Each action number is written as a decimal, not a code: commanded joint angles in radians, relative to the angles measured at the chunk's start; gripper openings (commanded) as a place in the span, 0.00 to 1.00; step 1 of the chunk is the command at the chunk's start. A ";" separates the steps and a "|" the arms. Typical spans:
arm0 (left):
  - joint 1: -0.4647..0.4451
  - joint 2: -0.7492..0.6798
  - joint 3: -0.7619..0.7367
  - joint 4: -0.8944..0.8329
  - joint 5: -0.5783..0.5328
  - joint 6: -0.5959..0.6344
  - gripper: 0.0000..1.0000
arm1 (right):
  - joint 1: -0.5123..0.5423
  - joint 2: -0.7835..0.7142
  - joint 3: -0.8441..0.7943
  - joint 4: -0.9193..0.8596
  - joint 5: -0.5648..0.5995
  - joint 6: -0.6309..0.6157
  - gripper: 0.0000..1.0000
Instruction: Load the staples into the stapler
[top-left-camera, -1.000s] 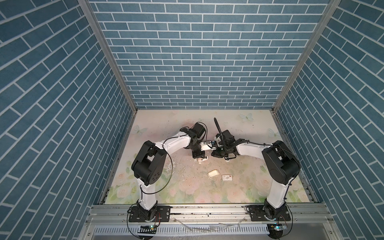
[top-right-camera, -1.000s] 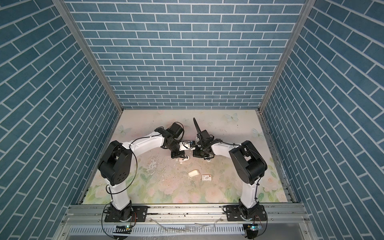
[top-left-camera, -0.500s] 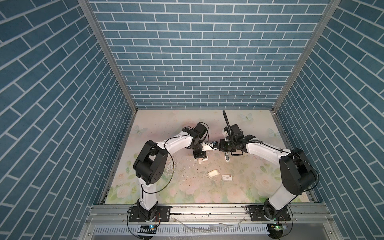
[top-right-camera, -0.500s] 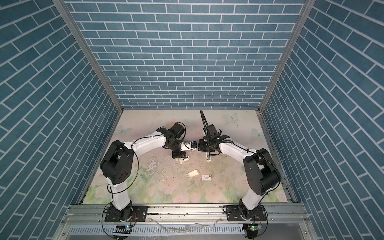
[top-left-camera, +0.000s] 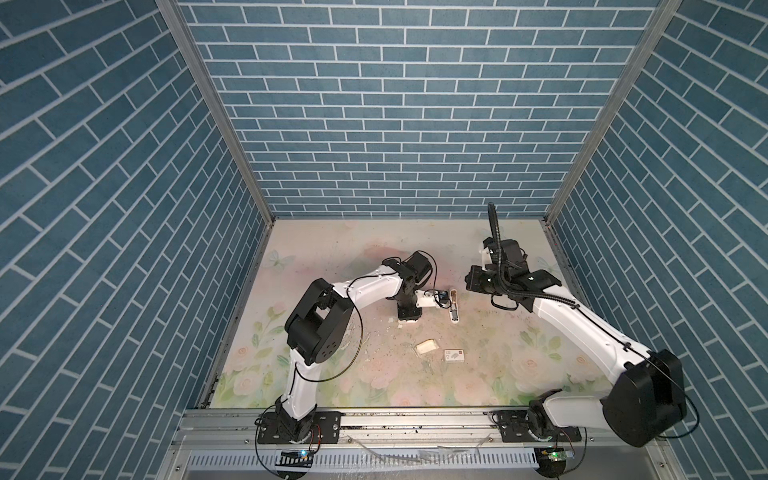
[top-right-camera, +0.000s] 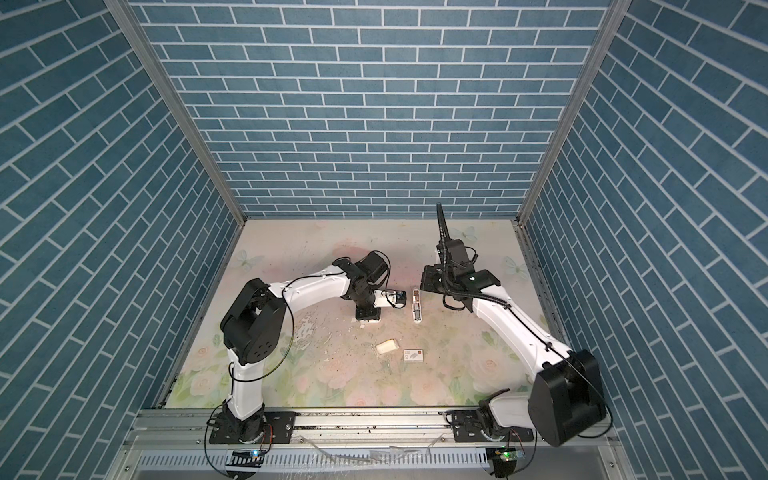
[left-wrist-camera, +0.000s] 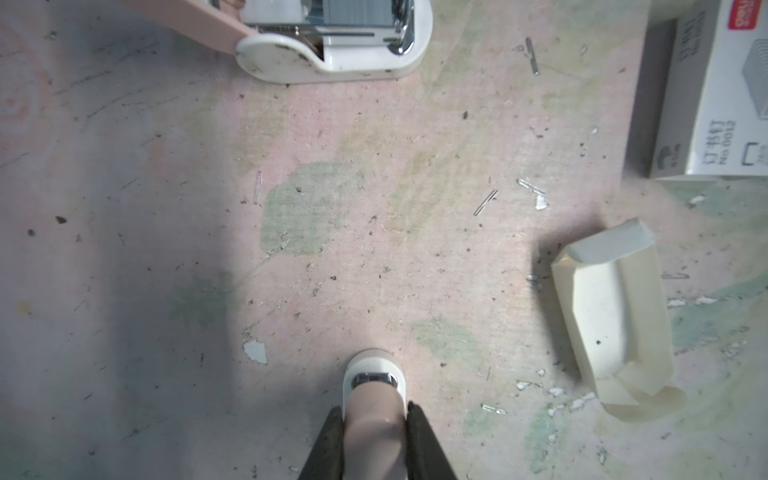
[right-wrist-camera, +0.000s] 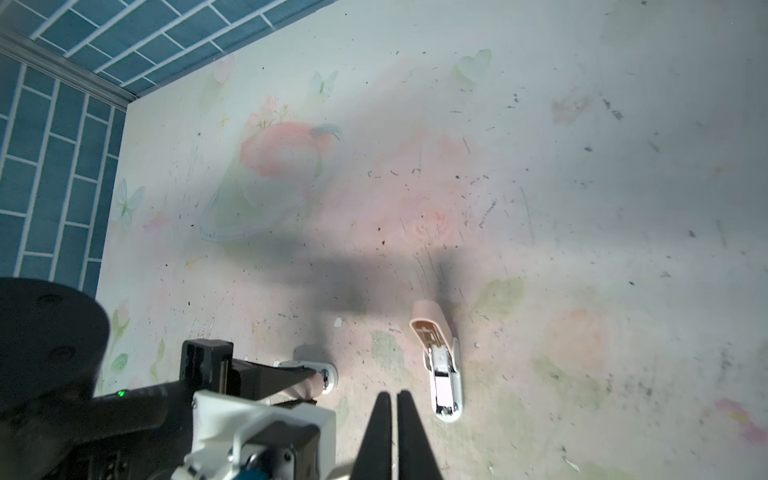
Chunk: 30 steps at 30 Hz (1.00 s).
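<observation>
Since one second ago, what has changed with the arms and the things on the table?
The right gripper, shut and empty, drew back to the right, away from the open stapler, which is now uncovered. The left gripper stays shut on the second stapler; the white box did not move.

- A worn floral tabletop (top-left-camera: 374, 249), scuffed and speckled.
- An open stapler (top-left-camera: 455, 306) lying near the middle.
- Towards the front, a cream tray (top-left-camera: 427, 345) just beside a white box (top-left-camera: 454, 355).
- A few loose staples (left-wrist-camera: 485, 202) scattered about.
</observation>
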 joint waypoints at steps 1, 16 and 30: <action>-0.024 0.074 -0.013 -0.066 -0.074 -0.004 0.09 | -0.004 -0.084 -0.060 -0.083 0.024 -0.013 0.08; -0.061 0.215 0.049 -0.163 -0.135 -0.026 0.02 | -0.010 -0.333 -0.239 -0.174 0.087 0.039 0.08; -0.069 0.300 0.085 -0.239 -0.130 -0.099 0.02 | -0.010 -0.427 -0.297 -0.222 0.099 0.063 0.08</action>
